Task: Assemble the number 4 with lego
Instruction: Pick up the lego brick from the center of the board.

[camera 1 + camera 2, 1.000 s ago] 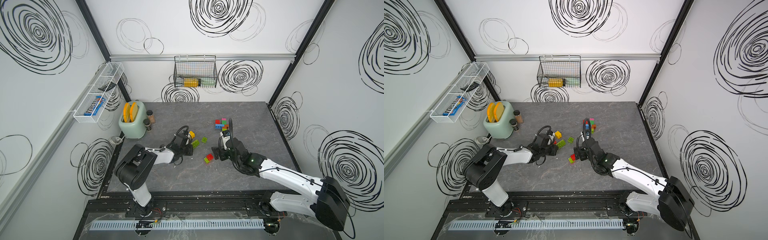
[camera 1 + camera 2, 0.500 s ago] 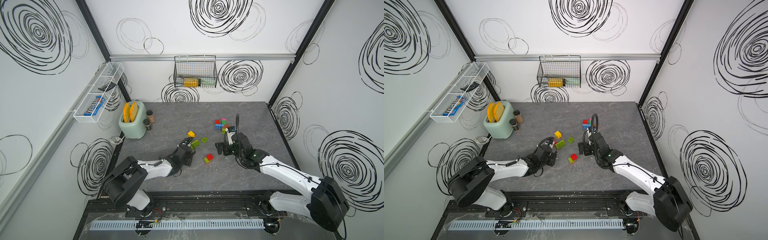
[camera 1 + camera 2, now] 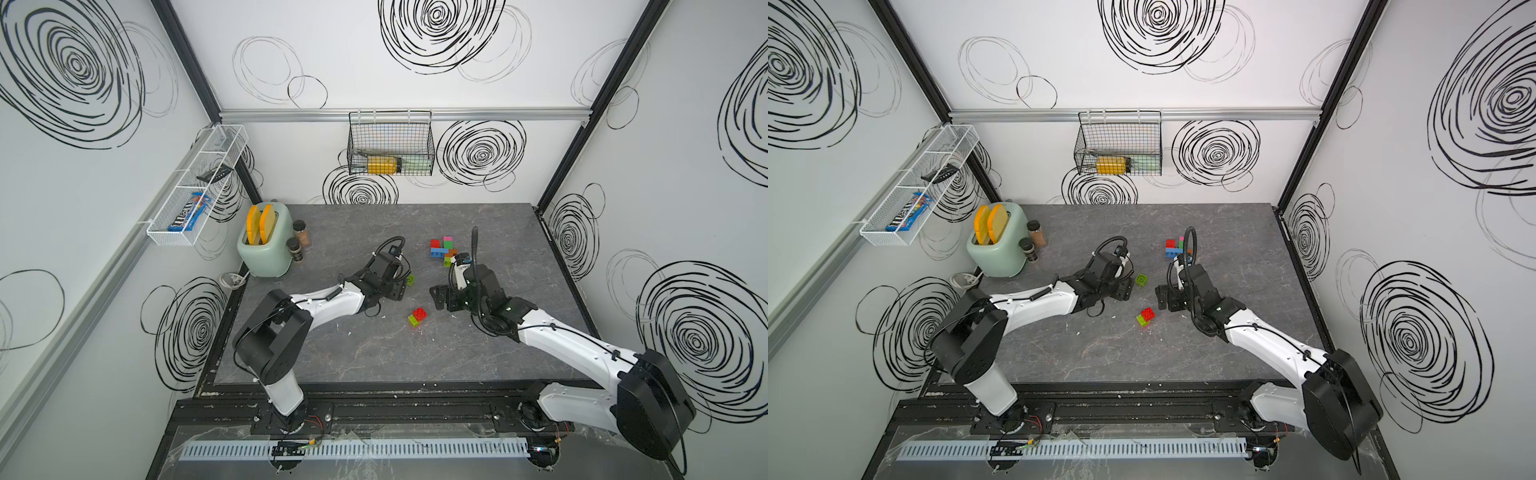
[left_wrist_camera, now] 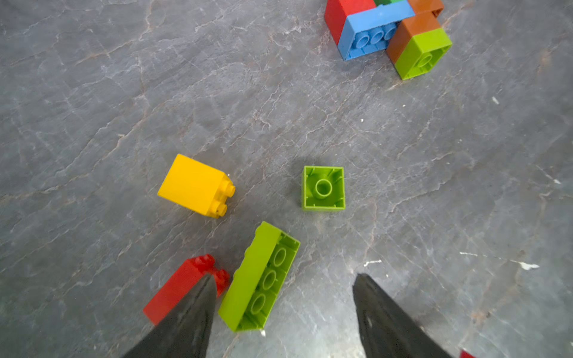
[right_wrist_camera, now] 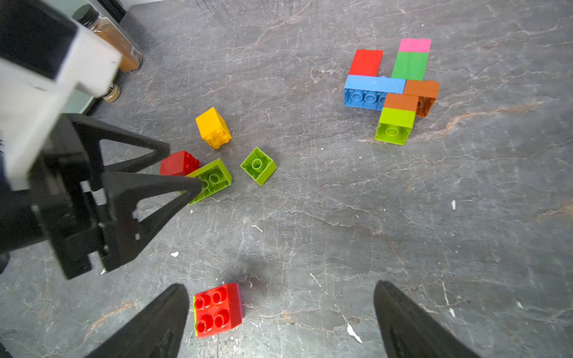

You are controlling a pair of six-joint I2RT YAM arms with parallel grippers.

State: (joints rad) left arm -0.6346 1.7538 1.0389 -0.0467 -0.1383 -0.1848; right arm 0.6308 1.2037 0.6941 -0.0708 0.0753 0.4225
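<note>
Two arms reached in over the grey marbled table [image 3: 374,353], the left arm [image 3: 324,301] and the right arm [image 3: 561,336], wrists near each other at mid-table. A mint toaster [image 3: 264,245] stood at the far left corner with spice jars [image 3: 300,232] just beside it. The left gripper [image 4: 283,277] was released, jaws apart and low over the table; nothing was clamped. The right gripper [image 5: 280,286] was also released with its jaws spread wide, and it held nothing. The lego sat in three spots. The joined cluster [image 5: 390,90] of red, blue, pink, green, orange and lime bricks lay flat far of centre, just beyond the right wrist in both top views. The lime oblong brick [image 4: 259,279] lay on its side with the hollow showing, between the left jaws and close to one finger. The red brick [image 4: 179,288] lay just outside that same finger and was partly hidden by it; contact could not be told. The yellow brick [image 4: 195,186] lay on its side near them, and the lime square brick [image 4: 323,188] sat underside up beside it, apart. The red-on-lime pair [image 5: 218,310] sat studs up, just beside one right finger and between the two arms.
</note>
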